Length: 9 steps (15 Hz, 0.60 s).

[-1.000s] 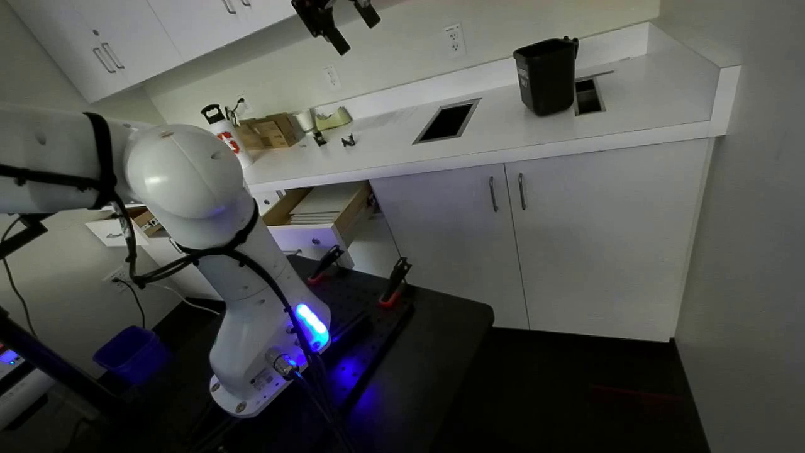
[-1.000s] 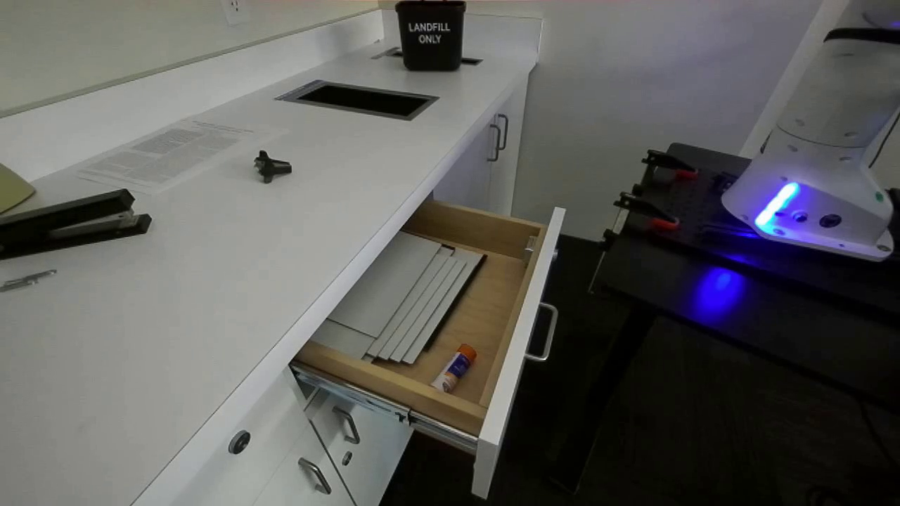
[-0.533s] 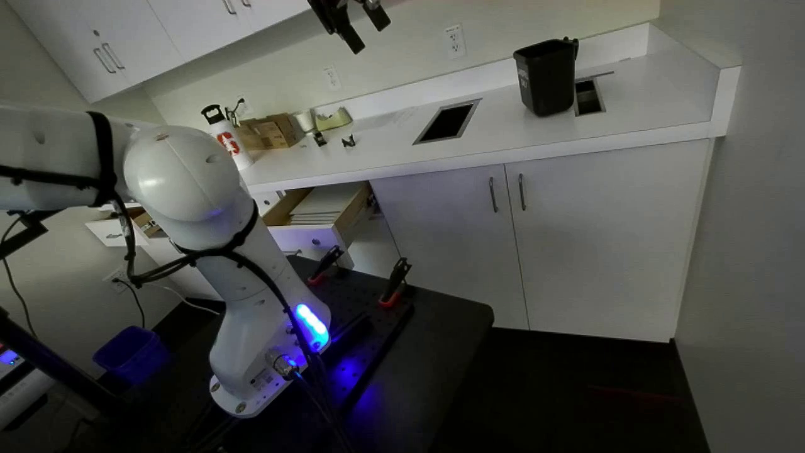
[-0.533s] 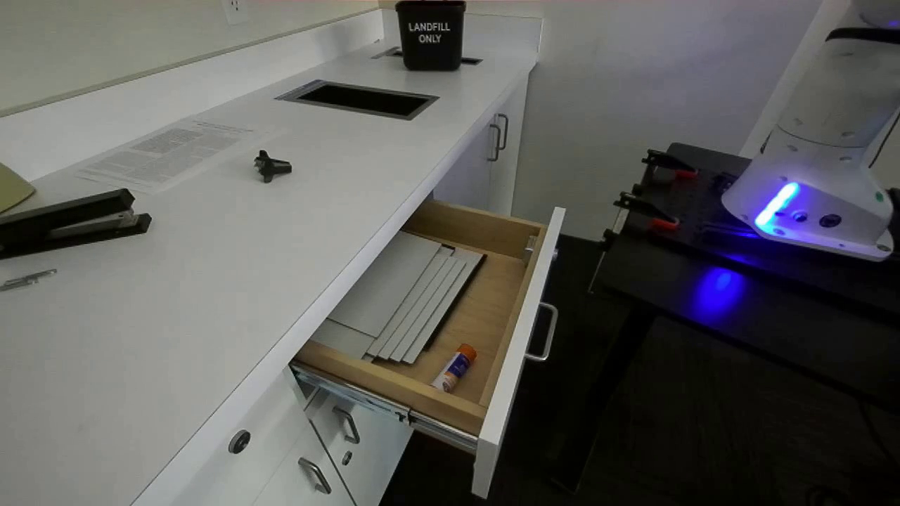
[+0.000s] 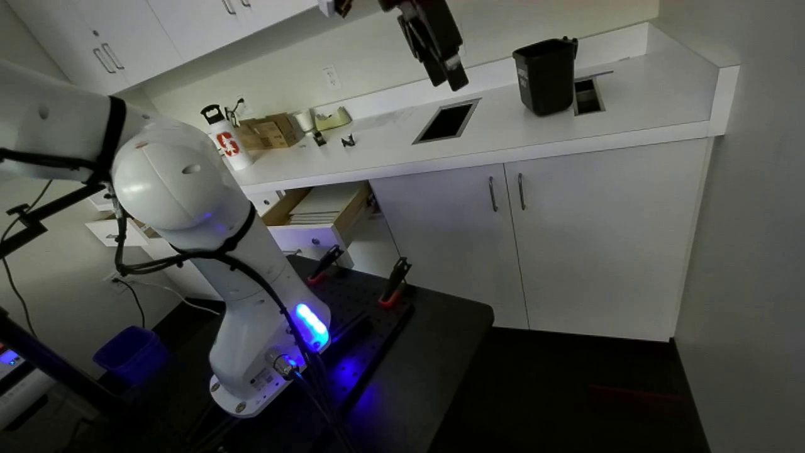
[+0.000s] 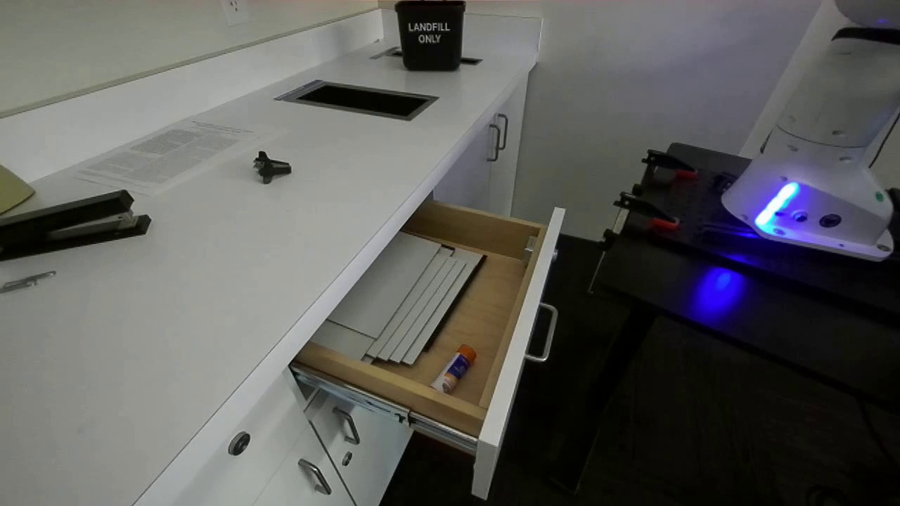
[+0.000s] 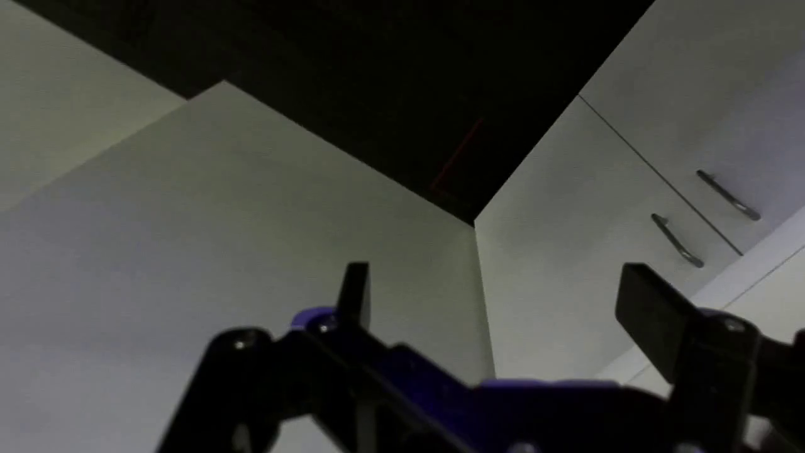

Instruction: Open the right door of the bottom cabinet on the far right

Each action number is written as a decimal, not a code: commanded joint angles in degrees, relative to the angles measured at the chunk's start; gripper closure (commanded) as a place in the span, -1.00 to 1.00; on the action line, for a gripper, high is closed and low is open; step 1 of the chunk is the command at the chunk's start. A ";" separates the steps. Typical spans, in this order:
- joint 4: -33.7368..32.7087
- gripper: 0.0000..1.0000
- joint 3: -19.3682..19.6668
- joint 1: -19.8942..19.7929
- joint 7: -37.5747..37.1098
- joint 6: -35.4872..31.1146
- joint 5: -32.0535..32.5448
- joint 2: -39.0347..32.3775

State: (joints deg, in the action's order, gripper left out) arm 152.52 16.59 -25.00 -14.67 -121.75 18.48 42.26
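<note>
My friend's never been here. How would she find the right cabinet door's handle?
Find the long white counter with the black bin on it. Below, the right door is the white one nearest the side wall. Its metal handle stands nearer that wall than the other handle.

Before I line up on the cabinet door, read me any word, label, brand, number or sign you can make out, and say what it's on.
"LANDFILL ONLY": white lettering on the black bin.
"S": red block-letter mark on the white bottle.
Too small or blurred to read: printed sheet, orange-capped tube, robot base sticker.
Wrist view: no readable text.
</note>
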 commanded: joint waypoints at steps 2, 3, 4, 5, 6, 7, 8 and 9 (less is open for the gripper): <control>0.19 -1.00 -0.64 -2.70 -1.85 -3.02 -2.49 -4.89; 0.14 -1.00 -0.64 -2.90 -2.47 -3.75 -2.83 -6.47; 0.00 -1.00 -0.65 -2.91 -2.97 -3.99 -2.92 -7.41; -0.17 -1.00 -0.66 -2.89 -3.02 -3.85 -2.97 -7.70; -0.22 -1.00 -0.67 -2.89 -3.03 -3.85 -2.99 -7.69; -0.62 -1.00 -1.00 -3.34 -4.55 -5.15 -2.66 -8.40; -1.25 -1.00 -0.47 -2.94 -6.00 -6.44 -4.70 -9.85; -2.01 -1.00 0.62 -2.22 -7.79 -7.94 -8.51 -12.54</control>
State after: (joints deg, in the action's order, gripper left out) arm 152.28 17.03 -26.82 -18.91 -126.16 15.73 34.62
